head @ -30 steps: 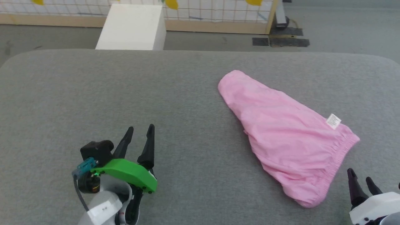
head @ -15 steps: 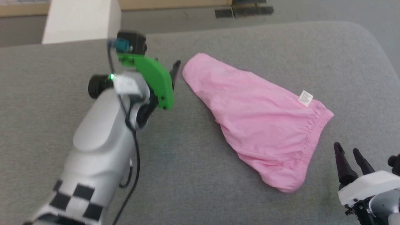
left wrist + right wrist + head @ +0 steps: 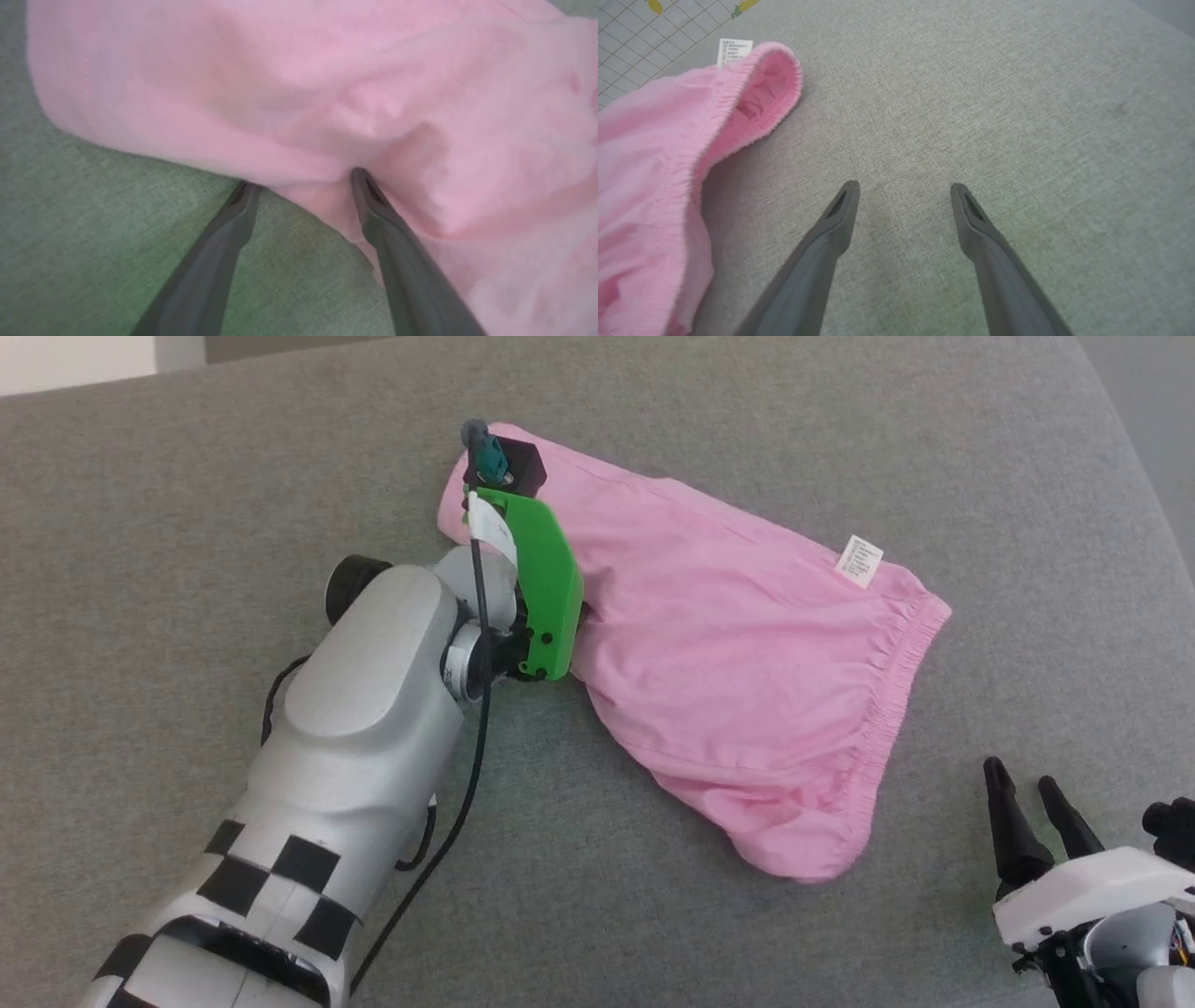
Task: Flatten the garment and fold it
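On the grey padded surface [image 3: 187, 523] the garment [image 3: 728, 644] lies rumpled, waistband [image 3: 887, 709] toward four o'clock. The left gripper [image 3: 303, 179], fingers spread, meets its nine o'clock edge; the right gripper [image 3: 1019, 779], likewise spread, sits apart at five o'clock.

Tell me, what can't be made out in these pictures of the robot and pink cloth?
- Left wrist view: blurred, so whether the left gripper has a jaw under the edge of the garment is unclear.
- Head view: its jaws hide behind the green cover.
- Head view: print on the white label is too small to read.
- Head view: the right gripper is cut off at the corner.
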